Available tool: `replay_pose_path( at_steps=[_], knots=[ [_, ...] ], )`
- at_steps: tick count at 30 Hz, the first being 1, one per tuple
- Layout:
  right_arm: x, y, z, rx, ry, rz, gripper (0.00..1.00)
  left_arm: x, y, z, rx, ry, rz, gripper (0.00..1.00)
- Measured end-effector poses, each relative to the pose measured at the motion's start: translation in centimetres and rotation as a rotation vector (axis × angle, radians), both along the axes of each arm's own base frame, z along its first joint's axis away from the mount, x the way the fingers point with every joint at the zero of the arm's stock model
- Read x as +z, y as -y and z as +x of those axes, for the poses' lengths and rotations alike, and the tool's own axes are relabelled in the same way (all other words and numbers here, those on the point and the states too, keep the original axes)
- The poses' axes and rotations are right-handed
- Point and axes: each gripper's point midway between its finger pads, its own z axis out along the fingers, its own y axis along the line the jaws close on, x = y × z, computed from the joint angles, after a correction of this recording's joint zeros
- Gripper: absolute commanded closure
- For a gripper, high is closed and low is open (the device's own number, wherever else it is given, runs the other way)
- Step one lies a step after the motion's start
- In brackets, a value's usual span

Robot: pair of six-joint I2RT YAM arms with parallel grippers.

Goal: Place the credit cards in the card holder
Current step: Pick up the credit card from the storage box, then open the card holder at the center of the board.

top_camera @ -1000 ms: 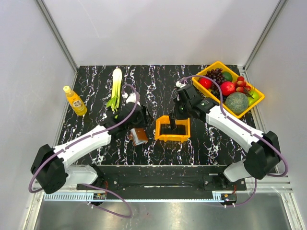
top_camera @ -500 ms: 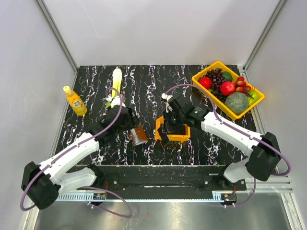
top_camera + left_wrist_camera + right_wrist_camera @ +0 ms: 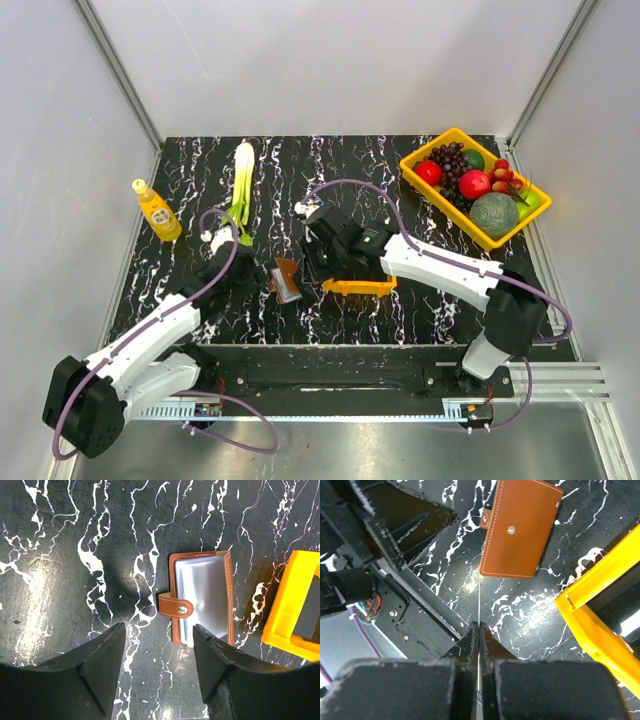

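Card holder (image 3: pixel 200 595): brown stitched wallet, flat on black marbled table (image 3: pixel 330 170), centre of top view, just left of orange bin (image 3: pixel 290 595). Silvery sleeve shows inside, strap with snap stud.
Credit card (image 3: pixel 479 600): pale sliver, edge-on, pinched in closed right gripper (image 3: pixel 479 627) near wallet.
Left gripper (image 3: pixel 159 627): half spread, empty, hovering beside wallet.
Since second ago: right arm swung left off bin toward wallet; left arm pulled back; wallet unmoved.

On the table (image 3: pixel 330 165), card holder (image 3: pixel 286 281) sits near front centre, small bin (image 3: pixel 360 287) just right of it. Behind-left lies leek (image 3: pixel 241 175), bottle (image 3: pixel 157 211) far left, fruit basket (image 3: pixel 427 146) back-right corner.
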Motion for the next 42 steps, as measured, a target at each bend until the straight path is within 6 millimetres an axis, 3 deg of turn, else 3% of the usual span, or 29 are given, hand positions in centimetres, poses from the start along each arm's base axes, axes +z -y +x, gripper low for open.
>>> replay_pose_path(
  at_steps=[4,14,27,30,37,42],
  knots=[
    [-1.0,0.1,0.4,-0.020,-0.008,-0.026,1.00,-0.5,0.3,0.2,-0.004,-0.012,-0.011,0.37],
    [-1.0,0.1,0.5,-0.027,-0.004,-0.025,1.00,-2.1,1.9,0.7,-0.046,-0.036,-0.057,0.27],
    [-0.7,-0.3,0.7,-0.025,0.006,-0.007,1.00,-5.5,2.2,1.3,-0.056,-0.126,0.005,0.28],
    [-0.7,-0.3,0.7,-0.025,0.006,-0.006,1.00,-5.4,2.4,1.7,-0.056,-0.116,0.000,0.37],
    [-0.7,-0.4,0.8,-0.025,0.006,-0.005,1.00,-5.5,2.5,2.0,-0.065,-0.114,0.012,0.74],
    [-0.7,-0.4,0.8,-0.024,0.007,-0.004,1.00,-5.8,2.5,1.9,-0.069,-0.121,0.020,0.78]
  ],
)
